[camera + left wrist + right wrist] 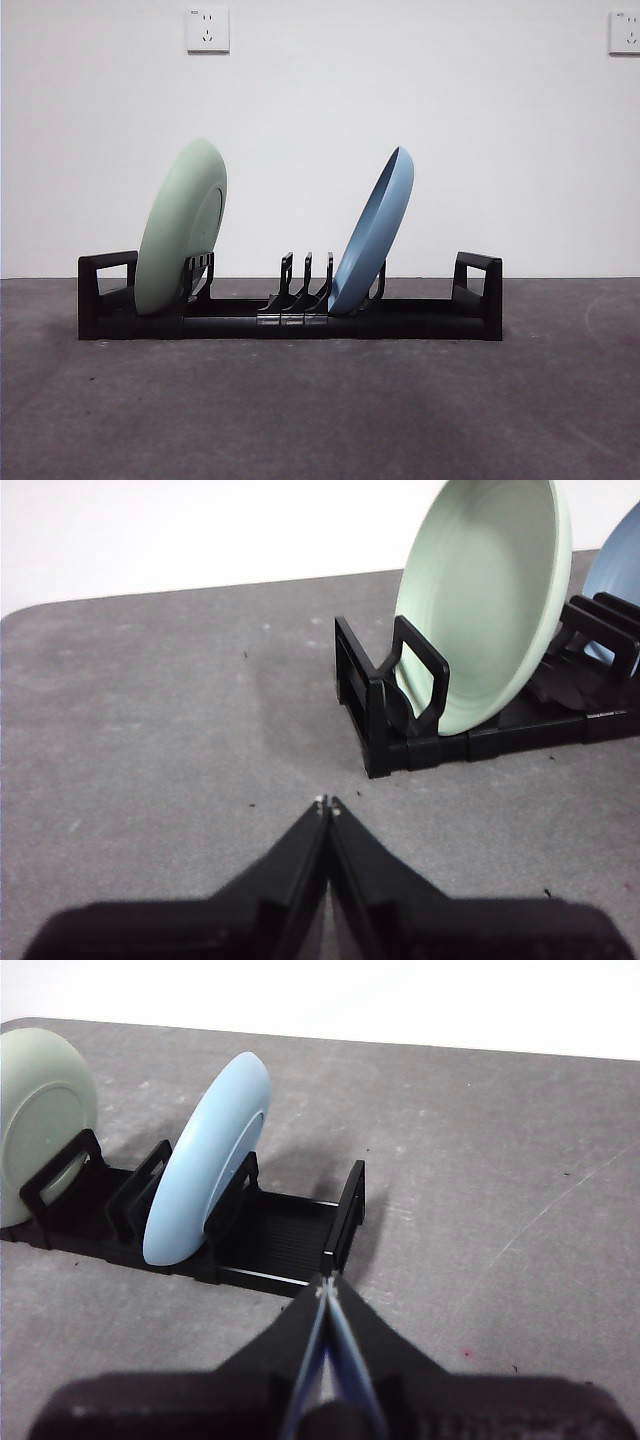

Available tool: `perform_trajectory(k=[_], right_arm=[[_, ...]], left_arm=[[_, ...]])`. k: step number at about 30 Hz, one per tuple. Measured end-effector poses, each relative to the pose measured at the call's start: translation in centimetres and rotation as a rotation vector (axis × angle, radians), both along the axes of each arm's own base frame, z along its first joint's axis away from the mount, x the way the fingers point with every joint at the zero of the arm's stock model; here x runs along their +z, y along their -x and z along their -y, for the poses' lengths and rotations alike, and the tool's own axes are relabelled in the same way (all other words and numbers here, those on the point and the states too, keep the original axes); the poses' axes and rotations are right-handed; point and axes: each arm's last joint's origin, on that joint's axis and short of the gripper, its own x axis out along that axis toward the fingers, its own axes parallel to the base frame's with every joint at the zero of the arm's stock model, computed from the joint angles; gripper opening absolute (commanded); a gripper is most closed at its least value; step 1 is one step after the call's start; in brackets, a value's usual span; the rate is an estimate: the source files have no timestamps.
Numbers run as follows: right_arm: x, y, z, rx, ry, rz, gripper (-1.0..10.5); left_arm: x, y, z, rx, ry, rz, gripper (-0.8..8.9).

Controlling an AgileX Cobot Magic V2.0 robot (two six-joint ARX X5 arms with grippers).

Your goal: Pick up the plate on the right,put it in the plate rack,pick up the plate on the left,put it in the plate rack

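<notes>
Both plates stand tilted in the black plate rack (290,322) at mid-table: green plate (182,228) at one end, blue plate (373,232) past the middle. They look rigid, smooth, probably slippery and chippable; I judge the exposed upper rim the best hold. My left gripper (328,804) and right gripper (326,1282) are closed, empty, beside the rack's ends.

Low front camera faces the plate rack (290,320) side-on; wrist cameras overlook its ends.

You get even, diffuse light; the white wall (320,120) is bright, nearly washed out. Soft shadows fall beside the plate rack (400,730). Both wrist views blur at the near jaws.
</notes>
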Motion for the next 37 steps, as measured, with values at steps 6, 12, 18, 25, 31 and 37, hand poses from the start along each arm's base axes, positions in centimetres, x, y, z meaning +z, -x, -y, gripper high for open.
perform_trajectory(k=[6, 12, 18, 25, 31, 37], right_arm=[[0.0, 0.0, 0.0, 0.000, 0.000, 0.000, 0.0], [0.0, 0.0, 0.0, 0.000, 0.000, 0.000, 0.0], [0.0, 0.0, 0.0, 0.000, 0.000, 0.000, 0.0], [0.0, 0.0, 0.0, 0.000, 0.000, 0.000, 0.0], [0.0, 0.0, 0.0, -0.002, 0.019, 0.006, 0.0], [0.1, 1.4, 1.2, -0.027, 0.058, 0.105, 0.0]], left_arm=[[0.0, 0.0, 0.0, 0.005, 0.000, 0.002, -0.03], [0.0, 0.0, 0.0, 0.005, 0.000, 0.002, -0.03], [0.0, 0.0, 0.0, 0.005, 0.000, 0.002, -0.03], [0.0, 0.0, 0.0, 0.005, 0.000, 0.002, -0.03], [0.0, 0.0, 0.0, 0.005, 0.000, 0.002, -0.03], [0.0, 0.0, 0.0, 0.005, 0.000, 0.002, -0.03]])
